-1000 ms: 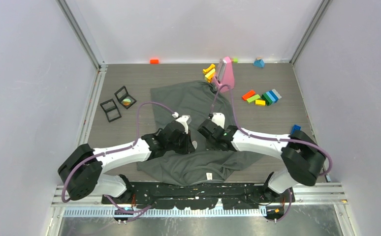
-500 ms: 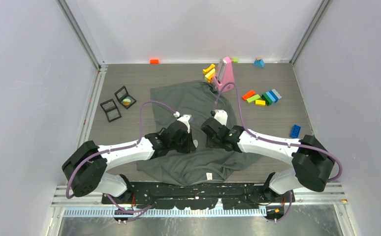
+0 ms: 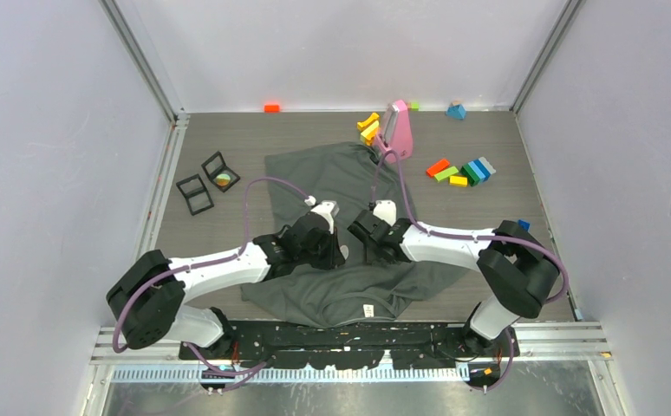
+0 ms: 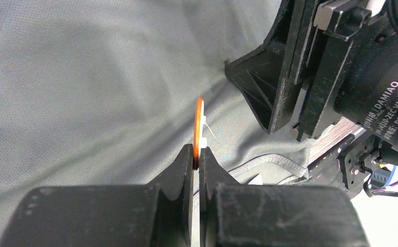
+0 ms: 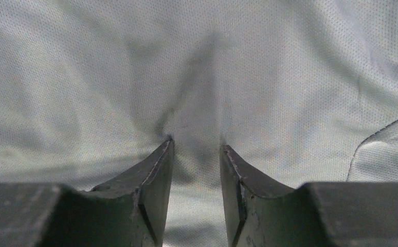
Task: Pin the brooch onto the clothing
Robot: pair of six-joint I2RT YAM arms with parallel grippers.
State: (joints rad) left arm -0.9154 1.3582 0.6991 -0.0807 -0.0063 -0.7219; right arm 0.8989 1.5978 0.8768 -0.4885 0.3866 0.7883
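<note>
The dark grey T-shirt [image 3: 341,173] lies spread on the table, its white neck label [image 3: 368,310] at the near edge. My left gripper [image 3: 339,253] hovers over the shirt's middle. In the left wrist view it [image 4: 197,153] is shut on the brooch [image 4: 199,121], an orange disc seen edge-on with a white clasp and a thin pin, held just above the fabric [image 4: 84,77]. My right gripper [image 3: 372,251] is close beside it. In the right wrist view it [image 5: 196,144] is open, its tips down on the fabric [image 5: 289,67], with a small crease running up between them.
A pink stand [image 3: 397,130] and yellow blocks [image 3: 368,128] sit at the shirt's far edge. A row of coloured blocks [image 3: 462,171] lies at the far right. Two open black cases [image 3: 208,182] lie at the left. Small blocks [image 3: 271,107] sit along the back wall.
The right arm's elbow swung out to the right, then back in towards the middle. Both grippers stayed almost in place over the shirt; the left still holds the brooch.
</note>
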